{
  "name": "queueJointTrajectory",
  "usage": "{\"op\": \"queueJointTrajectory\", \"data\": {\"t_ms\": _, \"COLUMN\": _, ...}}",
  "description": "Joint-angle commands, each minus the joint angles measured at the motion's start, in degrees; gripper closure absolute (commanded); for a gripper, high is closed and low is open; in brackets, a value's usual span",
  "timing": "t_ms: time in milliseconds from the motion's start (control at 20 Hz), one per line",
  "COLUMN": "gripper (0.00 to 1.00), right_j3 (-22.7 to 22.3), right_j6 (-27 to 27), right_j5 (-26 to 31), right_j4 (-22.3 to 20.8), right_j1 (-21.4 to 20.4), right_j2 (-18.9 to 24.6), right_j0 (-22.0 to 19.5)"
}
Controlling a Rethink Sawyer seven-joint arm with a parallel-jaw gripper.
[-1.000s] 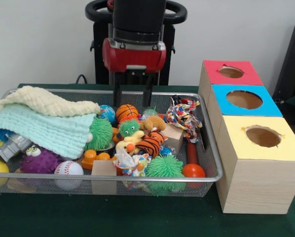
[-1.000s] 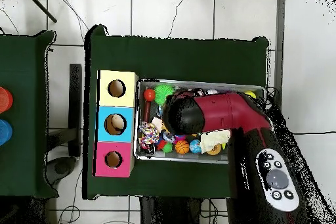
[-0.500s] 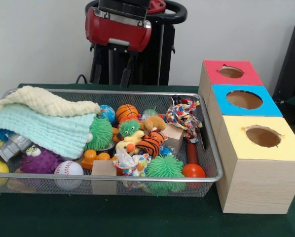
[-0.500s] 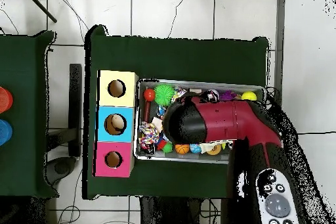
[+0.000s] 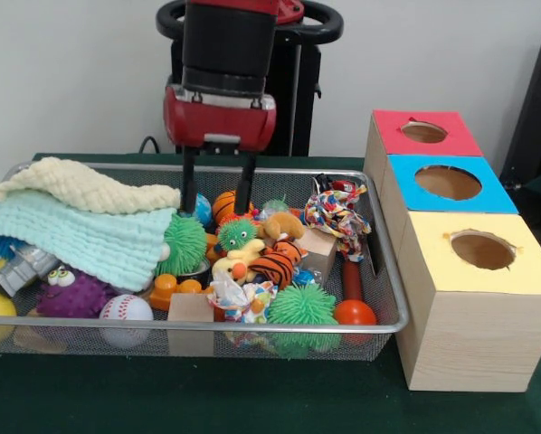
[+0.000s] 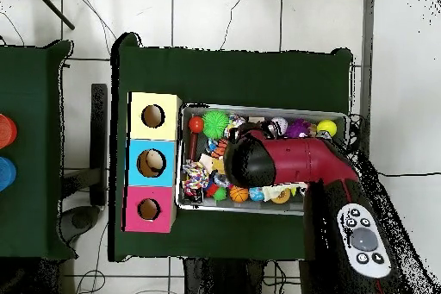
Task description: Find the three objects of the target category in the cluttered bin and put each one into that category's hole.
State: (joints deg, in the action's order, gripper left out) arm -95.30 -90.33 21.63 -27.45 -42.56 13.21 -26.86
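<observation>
The wire mesh bin [image 5: 252, 171] holds a heap of toys. My gripper [image 5: 217, 210] hangs open at the bin's back, its two fingers [image 5: 189, 190] reaching down just past the rim. An orange basketball [image 5: 227, 204] sits low between and behind them, and a small blue globe ball [image 5: 201, 209] is beside the finger on the picture's left. Just in front are a green fuzzy monster [image 5: 237, 233], a tiger plush [image 5: 276, 263] and a green spiky ball [image 5: 185, 244]. In the overhead view the red arm [image 6: 293, 163] covers the middle of the bin [image 6: 258, 108] and hides the gripper.
A yellow cloth [image 5: 82, 186] and a mint cloth [image 5: 71, 231] cover the bin's left part. A rope toy [image 5: 336, 213], a baseball [image 5: 126, 309] and a purple monster [image 5: 73, 292] also lie inside. Right of the bin stand three boxes with holes: red [image 5: 424, 132], blue [image 5: 448, 183], yellow [image 5: 482, 250].
The gripper rose out of the bin and swung left, then came down again. It now stands lower and further left than a second ago, still open.
</observation>
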Motion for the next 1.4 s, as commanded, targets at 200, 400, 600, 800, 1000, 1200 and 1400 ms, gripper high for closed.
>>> {"op": "queueJointTrajectory", "data": {"t_ms": 200, "gripper": 0.00, "right_j3": -6.5, "right_j6": -5.2, "right_j5": -4.7, "right_j4": 0.6, "right_j1": 6.5, "right_j2": 5.1, "right_j0": -1.2}}
{"op": "queueJointTrajectory", "data": {"t_ms": 400, "gripper": 0.00, "right_j3": -2.8, "right_j6": -13.7, "right_j5": -2.4, "right_j4": -1.1, "right_j1": 5.0, "right_j2": -8.6, "right_j0": 9.5}}
{"op": "queueJointTrajectory", "data": {"t_ms": 600, "gripper": 0.00, "right_j3": -0.7, "right_j6": -15.6, "right_j5": -4.1, "right_j4": 0.0, "right_j1": 6.8, "right_j2": -13.7, "right_j0": 13.1}}
{"op": "queueJointTrajectory", "data": {"t_ms": 800, "gripper": 0.00, "right_j3": 2.5, "right_j6": -20.2, "right_j5": -6.1, "right_j4": 1.2, "right_j1": 9.3, "right_j2": -22.5, "right_j0": 19.3}}
{"op": "queueJointTrajectory", "data": {"t_ms": 1000, "gripper": 0.00, "right_j3": 3.2, "right_j6": -24.4, "right_j5": -7.0, "right_j4": 3.7, "right_j1": 10.4, "right_j2": -30.4, "right_j0": 24.5}}
{"op": "queueJointTrajectory", "data": {"t_ms": 1200, "gripper": 0.00, "right_j3": 1.9, "right_j6": -22.3, "right_j5": -9.4, "right_j4": 5.5, "right_j1": 10.8, "right_j2": -28.6, "right_j0": 23.2}}
{"op": "queueJointTrajectory", "data": {"t_ms": 1400, "gripper": 0.00, "right_j3": 1.6, "right_j6": -21.9, "right_j5": -10.1, "right_j4": 5.5, "right_j1": 11.0, "right_j2": -28.6, "right_j0": 23.5}}
